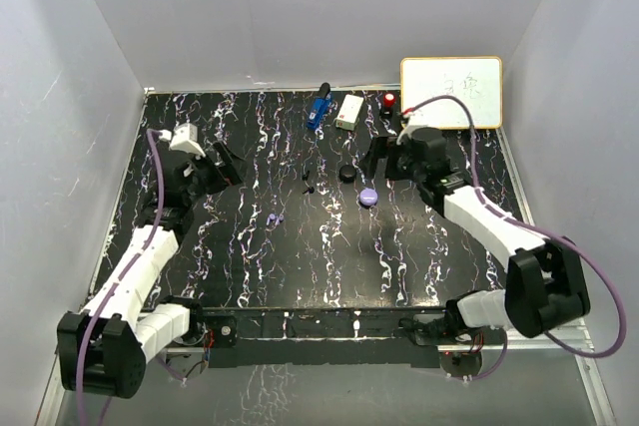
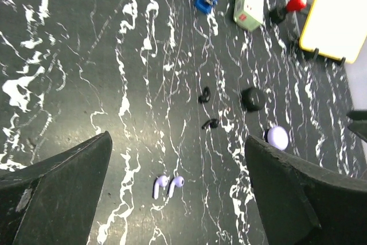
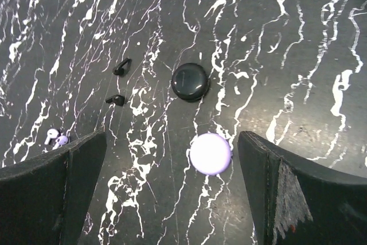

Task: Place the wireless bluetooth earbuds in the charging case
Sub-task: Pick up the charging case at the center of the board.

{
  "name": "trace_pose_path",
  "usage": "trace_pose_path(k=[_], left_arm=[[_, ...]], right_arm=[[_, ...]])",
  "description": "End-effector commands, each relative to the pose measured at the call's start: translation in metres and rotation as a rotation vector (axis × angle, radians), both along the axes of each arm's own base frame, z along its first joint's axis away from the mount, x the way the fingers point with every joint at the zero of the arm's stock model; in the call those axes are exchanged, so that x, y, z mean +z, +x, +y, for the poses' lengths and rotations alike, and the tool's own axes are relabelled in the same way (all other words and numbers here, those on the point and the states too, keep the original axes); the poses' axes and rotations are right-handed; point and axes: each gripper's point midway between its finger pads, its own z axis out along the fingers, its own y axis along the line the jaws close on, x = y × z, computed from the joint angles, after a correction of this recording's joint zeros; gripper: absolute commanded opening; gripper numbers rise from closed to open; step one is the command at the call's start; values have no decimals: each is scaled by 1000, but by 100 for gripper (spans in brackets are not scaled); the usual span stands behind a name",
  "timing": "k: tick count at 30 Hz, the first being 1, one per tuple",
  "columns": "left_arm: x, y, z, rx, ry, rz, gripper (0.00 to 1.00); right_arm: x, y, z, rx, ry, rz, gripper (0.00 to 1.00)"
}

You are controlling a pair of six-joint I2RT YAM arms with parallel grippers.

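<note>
Earbuds [image 2: 168, 185], judged light and slick, are best pinched at stems; left hand [image 2: 178, 142] and right hand [image 3: 172, 139] are seen open, empty.

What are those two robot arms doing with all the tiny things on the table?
They are meant to put earbuds into charging cases, but nothing is picked up yet. The left pincer and right pincer both hang open above the table. The lilac earbuds and black earbuds lie loose on it, apart from the black case and lilac case.
</note>
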Motion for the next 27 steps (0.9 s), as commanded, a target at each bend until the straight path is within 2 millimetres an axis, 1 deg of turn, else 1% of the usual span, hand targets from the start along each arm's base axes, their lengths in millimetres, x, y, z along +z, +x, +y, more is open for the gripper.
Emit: trace_pose_path(k=[1,3,4,5,7,9,11,13,15,16,18,21,24,27], left_arm=[[-5,4,-18,-25,87,25,99],[-12,12,-30,-39,110,47,98],[-16,16,-37,-49,117,63,98],[-16,21,-44,-61,121,74,98],[-19,28,-54,-83,135,123,98],[-13,34,-61,-99,168,139,98],[-14,35,-65,-112,182,118,98],[-13,33,-68,-128,173,68,98],[-20,29,-70,-133,165,27,97],[-27,26,-70,-130,157,31,97],[-38,22,-75,-144,153,90,95],[-43,14,-92,-176,156,117,95],[-46,8,-111,-208,137,116,95],[-46,-1,-127,-236,147,136,95]], right_arm=[[12,24,10,-45,-85,-55,98],[10,33,17,-47,-113,-46,98],[9,39,18,-58,-141,-37,98],[8,45,18,-63,-172,-23,98],[16,57,21,-48,-222,-8,98],[17,64,22,-36,-274,19,98],[11,64,19,-42,-294,39,98],[-1,61,20,-48,-276,41,98],[-12,55,19,-63,-249,27,98],[-12,54,18,-78,-232,21,98],[-16,40,15,-86,-222,84,98],[-15,27,9,-94,-218,86,98],[-23,18,2,-109,-241,103,98],[-31,10,1,-93,-251,140,98]])
